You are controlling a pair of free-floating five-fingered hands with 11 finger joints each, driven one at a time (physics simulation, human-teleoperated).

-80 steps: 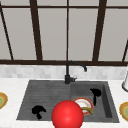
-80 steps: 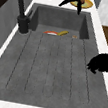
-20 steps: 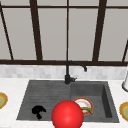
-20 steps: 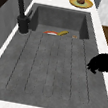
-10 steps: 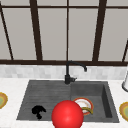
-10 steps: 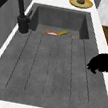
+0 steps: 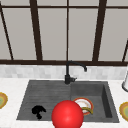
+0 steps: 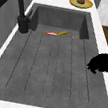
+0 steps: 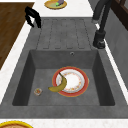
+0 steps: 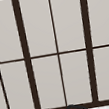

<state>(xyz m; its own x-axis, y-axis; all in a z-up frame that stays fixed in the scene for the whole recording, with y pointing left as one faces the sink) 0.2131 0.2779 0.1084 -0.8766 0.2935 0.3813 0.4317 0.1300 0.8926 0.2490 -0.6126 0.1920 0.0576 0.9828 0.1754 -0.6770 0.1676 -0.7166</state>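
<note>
Left hand (image 7: 38, 111) over draining board's (image 8: 53, 65) front edge. Right of hand, basin (image 9: 30, 75) holding plate (image 9: 75, 81) with banana (image 9: 59, 85) on it. Behind hand, tap (image 7: 68, 75).

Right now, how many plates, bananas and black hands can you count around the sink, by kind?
Plates: 3, red-rimmed plate in the basin, yellow plate and yellow plate on the counter
Curved yellow banana: 1
Black hand: 1
Total: 5

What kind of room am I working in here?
A kitchen, at a dark sink set in a white counter below a window, with a black faucet and a plate with a banana.
</note>
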